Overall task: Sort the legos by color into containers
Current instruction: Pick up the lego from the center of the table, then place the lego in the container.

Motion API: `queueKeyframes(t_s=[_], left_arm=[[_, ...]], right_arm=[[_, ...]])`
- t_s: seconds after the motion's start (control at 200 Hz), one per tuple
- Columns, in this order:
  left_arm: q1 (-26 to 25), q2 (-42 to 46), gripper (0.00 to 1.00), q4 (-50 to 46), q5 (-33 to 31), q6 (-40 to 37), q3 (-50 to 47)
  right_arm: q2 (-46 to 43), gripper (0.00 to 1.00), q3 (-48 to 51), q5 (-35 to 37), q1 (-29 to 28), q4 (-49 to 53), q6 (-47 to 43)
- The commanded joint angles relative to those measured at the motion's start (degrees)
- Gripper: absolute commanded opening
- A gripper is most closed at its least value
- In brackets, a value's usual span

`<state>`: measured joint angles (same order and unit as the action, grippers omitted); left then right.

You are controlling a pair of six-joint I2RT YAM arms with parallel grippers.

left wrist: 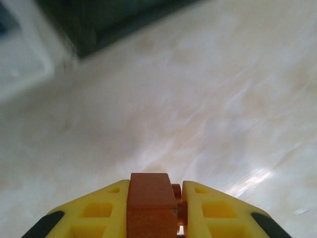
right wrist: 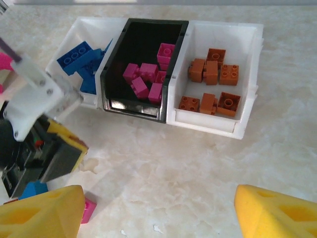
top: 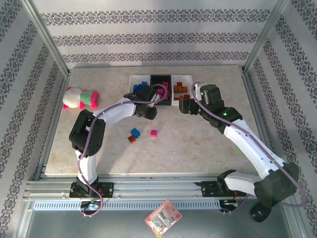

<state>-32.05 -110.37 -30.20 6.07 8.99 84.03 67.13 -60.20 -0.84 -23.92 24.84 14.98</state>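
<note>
Brick (left wrist: 148, 206), blocky orange-brown plastic, pinched in left tool (left wrist: 155, 191), marbled tabletop (left wrist: 198, 99)

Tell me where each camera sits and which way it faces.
Top: above, behind the arms, looking down at the table; both arms show.
Left wrist: on the left claw, facing the table; yellow fingers clamp an orange brick.
Right wrist: above the trays, looking down; open right claw at the bottom.
Shared: trays and left arm, in top and right wrist.
</note>
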Motion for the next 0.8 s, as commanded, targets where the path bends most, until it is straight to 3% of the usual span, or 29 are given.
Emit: queueKeyframes(t_s=[0.0,0.285,0.615,0.68,0.794], left_arm=[[-1.15,-0.23,0.16,3.77,1.31,2.12,5.6],[-2.7,-14.37,0.16,9.86,4.43,3.57,27.49],[-3.02,-33.5,0.18,6.12,3.55,5.94,53.42],[-3.04,-35.88,0.26,4.32,3.42,5.95,57.2],[-3.07,-35.47,0.59,3.56,3.98,6.21,58.71]], right_arm=[[-4.23,0.79,2.17,2.04,0.98,1.31,1.19],[-9.65,0.79,6.13,2.0,2.78,2.68,1.87],[-10.05,0.79,7.94,-0.81,3.24,2.25,3.65],[-10.05,0.79,8.32,-0.97,3.25,2.27,3.65],[-10.04,0.8,8.68,-2.71,3.25,2.75,2.85]])
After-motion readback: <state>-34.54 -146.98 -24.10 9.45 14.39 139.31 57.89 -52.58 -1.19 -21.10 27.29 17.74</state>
